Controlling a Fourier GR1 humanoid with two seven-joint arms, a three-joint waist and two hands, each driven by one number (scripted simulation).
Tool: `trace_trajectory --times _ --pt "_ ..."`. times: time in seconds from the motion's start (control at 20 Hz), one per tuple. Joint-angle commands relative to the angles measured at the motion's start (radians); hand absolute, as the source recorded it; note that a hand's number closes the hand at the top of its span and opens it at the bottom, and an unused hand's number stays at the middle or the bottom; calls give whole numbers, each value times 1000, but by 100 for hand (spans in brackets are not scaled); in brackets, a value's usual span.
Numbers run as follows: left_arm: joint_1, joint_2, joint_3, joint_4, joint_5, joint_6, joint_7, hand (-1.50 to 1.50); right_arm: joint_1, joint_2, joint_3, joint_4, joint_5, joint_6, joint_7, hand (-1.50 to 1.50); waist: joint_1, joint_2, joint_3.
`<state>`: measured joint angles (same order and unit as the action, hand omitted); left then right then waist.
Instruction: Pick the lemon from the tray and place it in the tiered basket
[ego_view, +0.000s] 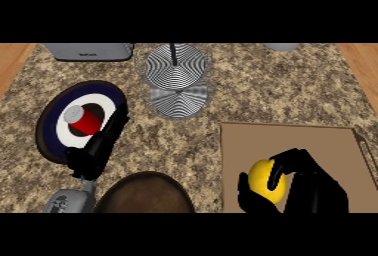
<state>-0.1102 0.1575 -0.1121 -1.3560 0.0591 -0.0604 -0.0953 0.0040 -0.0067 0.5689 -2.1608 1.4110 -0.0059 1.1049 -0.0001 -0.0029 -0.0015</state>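
A yellow lemon (263, 180) lies on the brown tray (295, 145) at the lower right of the head view. My right hand (310, 187) is curled round the lemon, fingers over its right side and thumb at its lower left. The tiered basket (177, 80), made of fine wire mesh with a black centre pole, stands at the back middle of the counter. My left hand (100, 147) stretches out with straight fingers over the right edge of a plate, holding nothing.
A blue, white and brown plate (55, 125) at the left carries a red can with a grey lid (81, 119). A dark brown bowl (144, 192) sits at the front edge. A grey appliance (88, 51) stands at the back left.
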Motion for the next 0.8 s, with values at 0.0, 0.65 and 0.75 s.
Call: trace_trajectory --times 0.0,0.65,0.75 --pt "-41 -23 8 77 -10 3 -47 0 -237 6 79 -41 27 89 265 150 5 4 -1" --pt "-59 6 13 36 11 -45 12 0 -868 6 -332 382 -283 134 330 150 51 6 -2" --pt "-49 -26 -19 46 -26 -14 -10 0 -957 6 -385 501 -312 80 302 150 59 11 -1"
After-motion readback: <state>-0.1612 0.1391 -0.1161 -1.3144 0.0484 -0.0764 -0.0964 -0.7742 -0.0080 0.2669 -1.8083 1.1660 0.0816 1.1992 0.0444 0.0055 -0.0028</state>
